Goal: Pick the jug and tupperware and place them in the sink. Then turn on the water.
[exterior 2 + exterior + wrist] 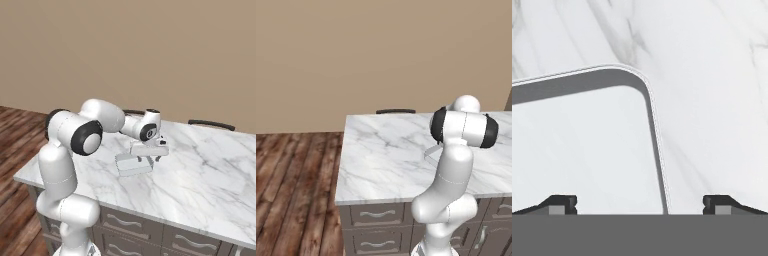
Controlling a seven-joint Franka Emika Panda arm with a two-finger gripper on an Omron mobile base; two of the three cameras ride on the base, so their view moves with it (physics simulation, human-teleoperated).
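Step in hand: you are reaching for the shallow, pale translucent rectangular tupperware (134, 164), the first pick judging by where the hand hangs; nothing is held.
Landmark: white grey-veined marble counter (210, 170), atop grey drawer fronts; every place below is given against it.
Tupperware position: it lies flat on the counter, towards the counter's left part in the right base view, with bare marble all round it.
Gripper: the two-finger gripper (149, 159) hangs just above the counter, pointing down at the container's right end.
Finger state: the jaws stand spread wide, with nothing between them.
Container versus fingers: in the hand view one dark fingertip (561, 203) sits over the container's pale inside, the other over bare marble beyond it, so the container's right wall runs up between them, nearer the outer tip, with its rounded corner further ahead.
Contact: none that I can make out; the tips look apart from the wall.
Next move, as a judgement: lower straight down until the wall sits between the tips, then close on that wall.
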